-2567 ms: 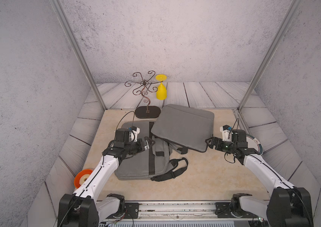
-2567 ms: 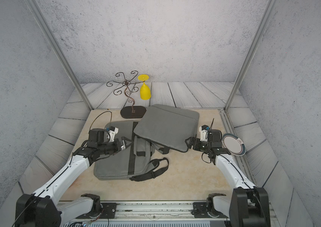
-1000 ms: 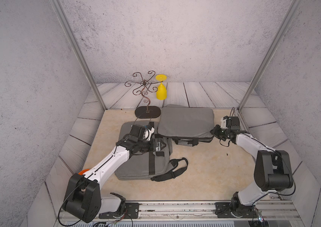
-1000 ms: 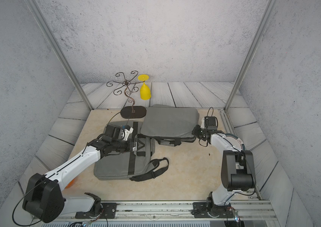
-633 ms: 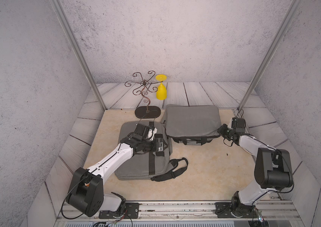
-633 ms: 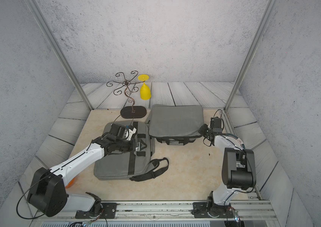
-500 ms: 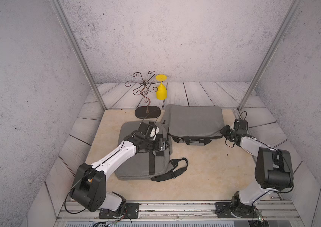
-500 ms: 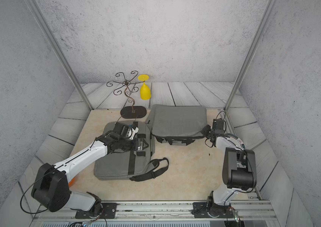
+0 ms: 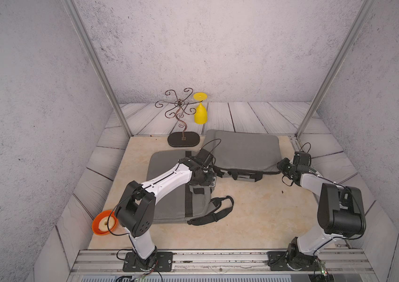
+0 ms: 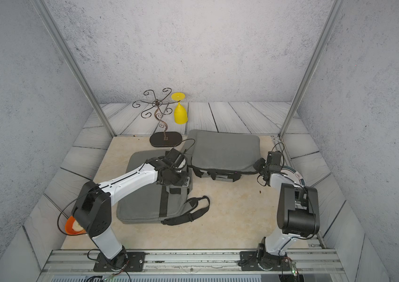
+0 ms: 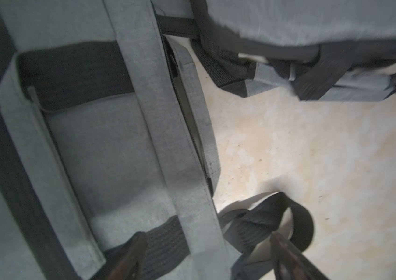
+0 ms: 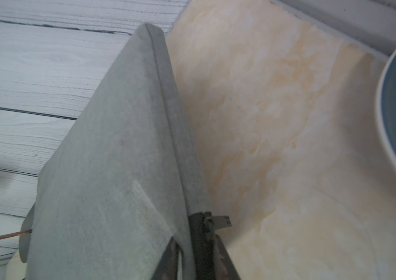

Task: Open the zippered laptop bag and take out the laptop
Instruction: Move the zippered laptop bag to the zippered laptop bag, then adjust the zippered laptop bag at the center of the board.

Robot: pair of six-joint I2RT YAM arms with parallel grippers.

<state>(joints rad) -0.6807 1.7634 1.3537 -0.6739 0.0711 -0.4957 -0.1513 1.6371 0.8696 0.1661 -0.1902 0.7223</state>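
We take the far bag as the one in hand: a flat grey padded case lying towards the back of the table, its black-and-grey handles on the edge that faces the robot. It is soft cloth over padding, so we expect it to be light, to sag wherever it is empty, and to slide on the smooth top if pulled by one corner. Something should pin it while the zip runs. The place to take hold is the small metal zipper pull sticking out at the bag's near right corner, a thin tab that could slip from a careless pinch. What the bag holds we cannot see.

The right gripper sits at that very corner, one finger on either side of the bag's seam, with the pull just beside them. Whether the fingers press the cloth or merely flank it we cannot tell. The left gripper is spread wide and holds nothing. It hovers over the right edge of a second grey bag, which lies close beside the far bag and nearer the robot, well apart from the zip corner. That bag's shoulder strap trails loose on the table. A striped plate lies just beyond the right gripper.
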